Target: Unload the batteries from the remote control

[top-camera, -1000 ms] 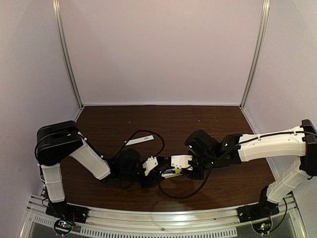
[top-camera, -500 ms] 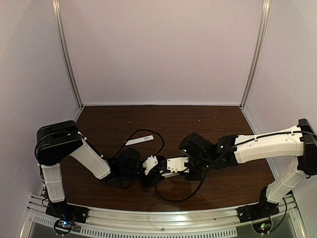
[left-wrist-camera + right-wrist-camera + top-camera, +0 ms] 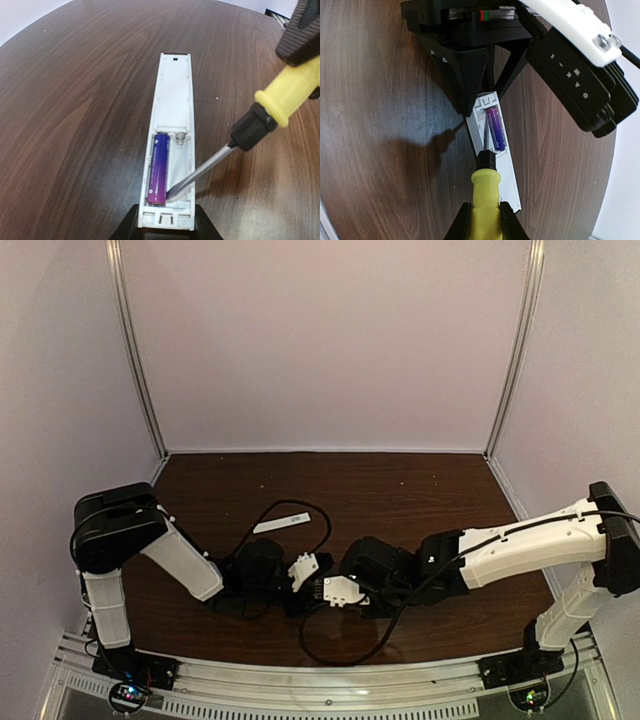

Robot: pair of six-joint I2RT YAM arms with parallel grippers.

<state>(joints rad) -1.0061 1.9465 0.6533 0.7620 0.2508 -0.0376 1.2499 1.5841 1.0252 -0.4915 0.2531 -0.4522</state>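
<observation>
1. The remote control [image 3: 172, 125] lay flat on the dark wooden table [image 3: 75, 100], with its battery bay uncovered and facing up.
2. The left gripper [image 3: 166, 226] pinched the remote's near end between both fingers.
3. We noted one purple battery [image 3: 159, 167] seated in the bay's left slot (left as the left wrist camera saw it).
4. The right gripper [image 3: 482, 222] was clamped tight on the yellow-handled screwdriver [image 3: 280, 95]. The blade tip sat in the neighbouring slot, against the battery's near end.
5. A white cover strip [image 3: 281, 524] lay apart, farther back.

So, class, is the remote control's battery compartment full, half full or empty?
Half full. One purple battery lies in the remote control; the bay beside it is bare, the screwdriver tip by the battery's near end.
</observation>
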